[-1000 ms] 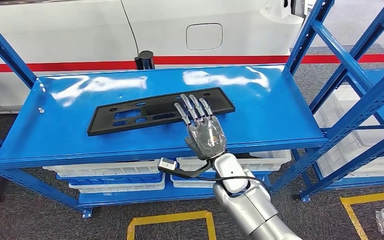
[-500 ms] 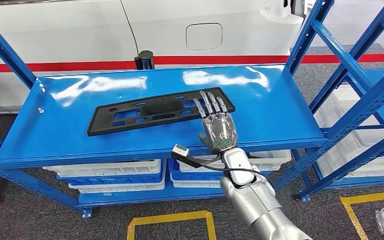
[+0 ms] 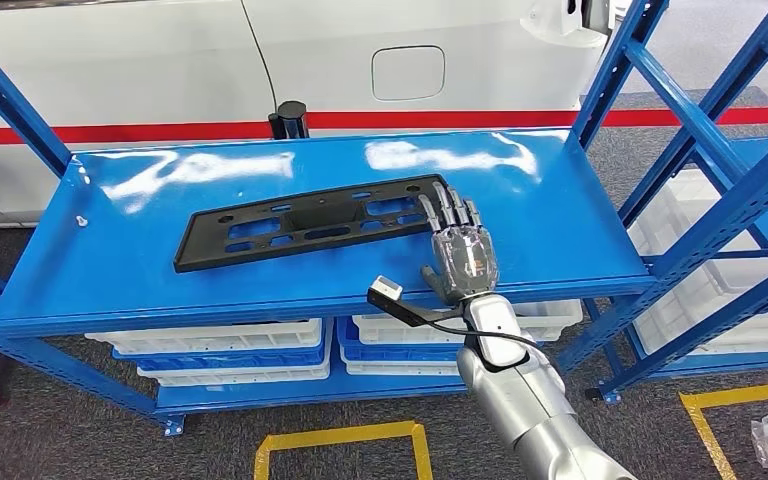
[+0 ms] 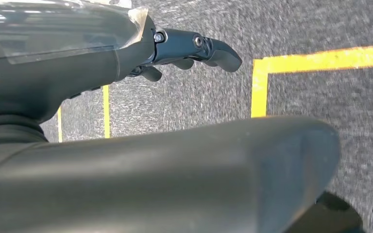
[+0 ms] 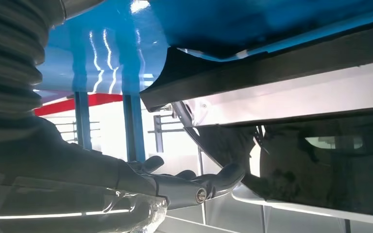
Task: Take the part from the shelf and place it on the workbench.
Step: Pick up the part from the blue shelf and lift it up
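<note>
Blue shelf (image 3: 110, 270) fills the frame's middle; the black part (image 3: 300, 222) is laid flat on it, long axis running left to right. Its right end is met by the right hand (image 3: 460, 255), fingers (image 3: 447, 210) spread, nothing held.

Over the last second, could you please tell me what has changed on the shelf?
The right robot hand has slid along the black part toward its right end, fingers apart, holding nothing. The part has not moved on the blue shelf. The left robot hand hangs over the floor.
</note>
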{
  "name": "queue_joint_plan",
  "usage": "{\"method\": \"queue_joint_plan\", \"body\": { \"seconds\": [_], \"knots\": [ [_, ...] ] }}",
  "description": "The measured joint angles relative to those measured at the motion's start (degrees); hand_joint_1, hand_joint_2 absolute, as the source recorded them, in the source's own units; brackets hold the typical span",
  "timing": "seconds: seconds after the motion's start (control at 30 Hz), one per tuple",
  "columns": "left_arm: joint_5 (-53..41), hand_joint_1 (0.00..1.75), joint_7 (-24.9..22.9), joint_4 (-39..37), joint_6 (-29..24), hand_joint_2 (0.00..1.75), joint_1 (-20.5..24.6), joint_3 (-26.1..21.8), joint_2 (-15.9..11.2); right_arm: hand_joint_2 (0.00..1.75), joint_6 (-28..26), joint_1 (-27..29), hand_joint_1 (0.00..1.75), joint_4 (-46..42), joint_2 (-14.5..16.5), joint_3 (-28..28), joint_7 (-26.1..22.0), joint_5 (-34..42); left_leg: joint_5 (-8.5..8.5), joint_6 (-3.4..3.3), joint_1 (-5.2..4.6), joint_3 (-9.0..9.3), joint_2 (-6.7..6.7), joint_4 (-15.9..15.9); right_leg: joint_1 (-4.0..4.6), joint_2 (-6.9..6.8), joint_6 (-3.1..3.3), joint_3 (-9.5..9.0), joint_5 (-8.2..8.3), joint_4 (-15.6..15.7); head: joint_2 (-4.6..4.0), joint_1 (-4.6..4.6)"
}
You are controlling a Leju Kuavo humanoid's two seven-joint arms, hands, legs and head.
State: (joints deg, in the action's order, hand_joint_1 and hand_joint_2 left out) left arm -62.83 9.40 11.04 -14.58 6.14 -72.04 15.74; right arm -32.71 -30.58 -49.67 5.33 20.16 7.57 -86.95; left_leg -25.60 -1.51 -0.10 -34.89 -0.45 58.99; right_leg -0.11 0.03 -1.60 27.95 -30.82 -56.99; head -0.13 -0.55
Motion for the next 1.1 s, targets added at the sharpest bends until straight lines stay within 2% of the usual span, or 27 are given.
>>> {"method": "queue_joint_plan", "body": {
  "seconds": [0.63,1.1],
  "knots": [
    [-0.7,0.00,0.6,0.0,-0.4,0.00,-0.1,1.4,-0.3,1.75,-6.6,-2.1,0.00,5.6,-0.9,-3.4,-4.0,1.6,0.00,0.00,0.00,0.00,0.00,0.0,0.00,0.00,0.00,-0.10,0.00,0.0,0.00,0.01],
    [-0.9,0.00,0.6,0.0,-0.4,0.00,-0.1,1.5,-0.3,1.75,-6.9,-2.9,0.00,6.6,-0.5,-4.5,-6.6,1.4,0.00,0.00,0.00,0.00,0.00,0.0,0.01,0.00,0.00,-0.12,0.00,0.0,0.00,0.01]
  ]
}}
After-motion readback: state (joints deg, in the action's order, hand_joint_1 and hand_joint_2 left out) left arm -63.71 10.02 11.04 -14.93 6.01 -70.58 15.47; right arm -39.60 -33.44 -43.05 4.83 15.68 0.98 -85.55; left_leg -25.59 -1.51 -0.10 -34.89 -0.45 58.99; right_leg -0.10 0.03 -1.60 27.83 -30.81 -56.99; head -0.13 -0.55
